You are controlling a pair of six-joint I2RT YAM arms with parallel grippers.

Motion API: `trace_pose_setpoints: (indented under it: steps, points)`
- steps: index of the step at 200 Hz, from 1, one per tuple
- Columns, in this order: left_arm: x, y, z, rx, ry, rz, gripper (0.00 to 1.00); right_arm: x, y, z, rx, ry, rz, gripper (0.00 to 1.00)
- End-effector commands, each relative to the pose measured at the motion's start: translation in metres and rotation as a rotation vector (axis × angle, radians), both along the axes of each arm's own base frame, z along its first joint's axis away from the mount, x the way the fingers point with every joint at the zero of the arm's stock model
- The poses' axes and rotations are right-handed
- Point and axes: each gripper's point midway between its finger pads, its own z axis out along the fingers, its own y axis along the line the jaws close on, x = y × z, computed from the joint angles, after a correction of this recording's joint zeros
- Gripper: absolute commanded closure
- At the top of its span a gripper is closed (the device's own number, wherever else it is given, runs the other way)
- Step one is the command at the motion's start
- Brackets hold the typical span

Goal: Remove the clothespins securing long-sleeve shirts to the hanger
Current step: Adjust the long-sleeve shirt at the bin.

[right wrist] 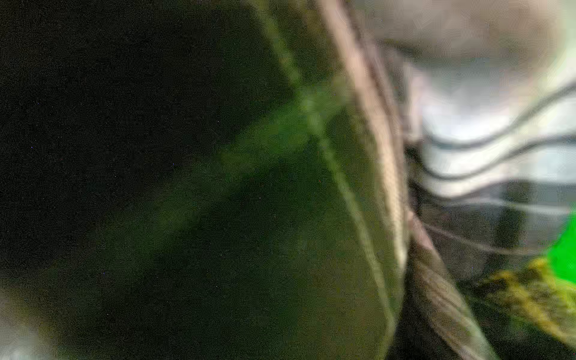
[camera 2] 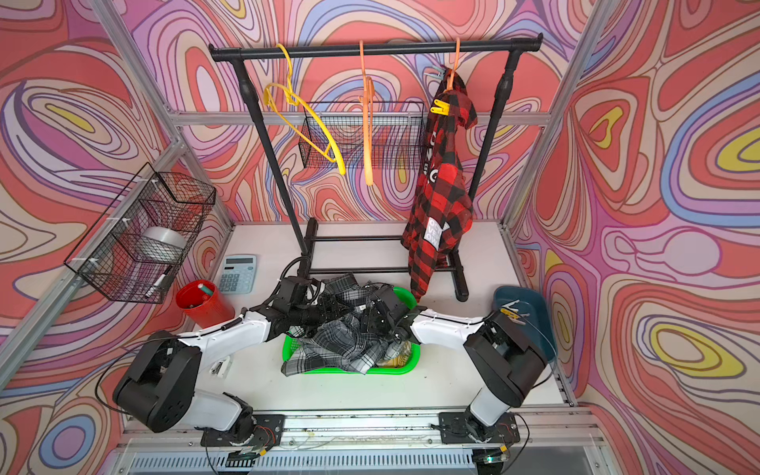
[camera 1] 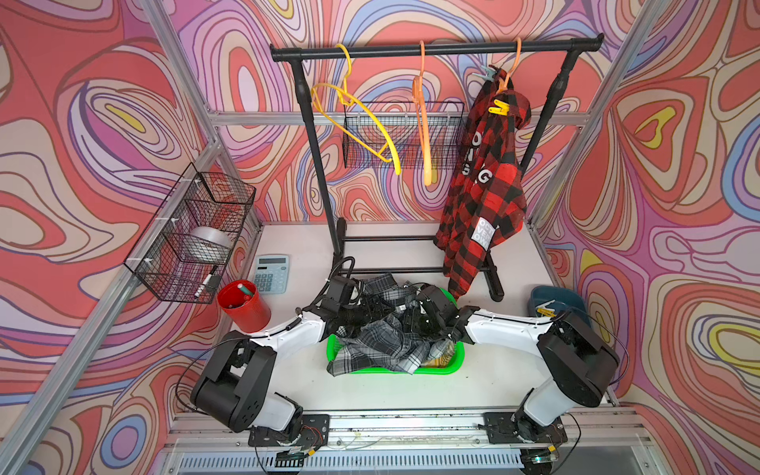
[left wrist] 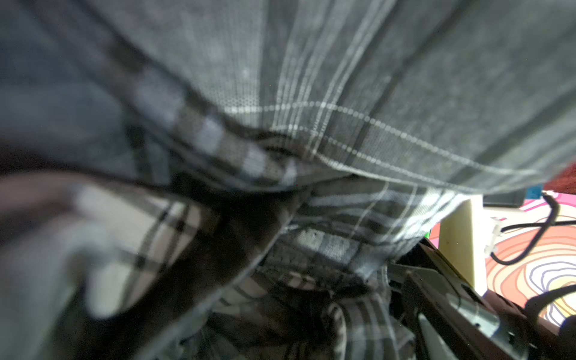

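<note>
Grey plaid shirt (camera 1: 382, 341) in green basket (camera 1: 436, 371) hides both jaws.

Arms: white shells (camera 1: 288, 335), bulky black joint housings (camera 1: 234, 382), thin black cables (camera 1: 177, 388), black base plates (camera 1: 316, 425).

— What stands behind the black garment rack (camera 1: 386, 50)?
— Walls (camera 1: 103, 123) on three sides, printed with swirls in red, pink, lilac and yellow, edged by aluminium framing (camera 1: 263, 118). A long wire basket (camera 1: 411, 135) hangs on the wall just behind the rack.
— And beneath it?
— A white tabletop (camera 1: 390, 395), evenly lit. Left of the rack, a compartmented wire basket (camera 1: 172, 283) is fixed to the side framing.
</note>
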Motion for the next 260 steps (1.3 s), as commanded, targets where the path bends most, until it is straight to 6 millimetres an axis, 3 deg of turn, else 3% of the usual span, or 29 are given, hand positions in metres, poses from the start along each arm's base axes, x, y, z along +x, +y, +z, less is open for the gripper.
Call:
trace_pose_setpoints:
  steps: [1,25,61,82,119,146,187,260]
  points:
    - [-0.01,0.016,-0.04,0.125,0.078,0.025,0.0,0.004,-0.035,-0.021,-0.107,0.047,-0.082,0.26]
    - [-0.003,0.004,-0.017,0.06,-0.005,-0.028,0.0,0.011,-0.037,-0.025,-0.103,0.059,-0.087,0.26]
    - [0.009,0.0,0.071,0.017,-0.256,-0.073,0.0,0.021,-0.036,-0.015,-0.116,0.03,-0.088,0.25]
    - [0.013,0.009,0.124,0.052,-0.404,-0.066,0.0,0.027,-0.035,-0.002,-0.121,0.003,-0.089,0.25]
    - [0.019,0.041,0.18,0.017,-0.545,0.04,0.0,0.037,-0.037,0.036,-0.128,-0.08,-0.081,0.25]
    - [0.023,0.063,0.216,-0.05,-0.65,0.115,0.0,0.044,-0.042,0.093,-0.144,-0.195,-0.067,0.25]
    - [0.026,0.08,0.244,0.04,-0.761,0.138,0.0,0.049,-0.053,0.179,-0.174,-0.374,-0.033,0.23]
    - [0.028,0.118,0.286,0.106,-0.886,0.229,0.0,0.051,-0.061,0.374,-0.167,-0.824,0.037,0.25]
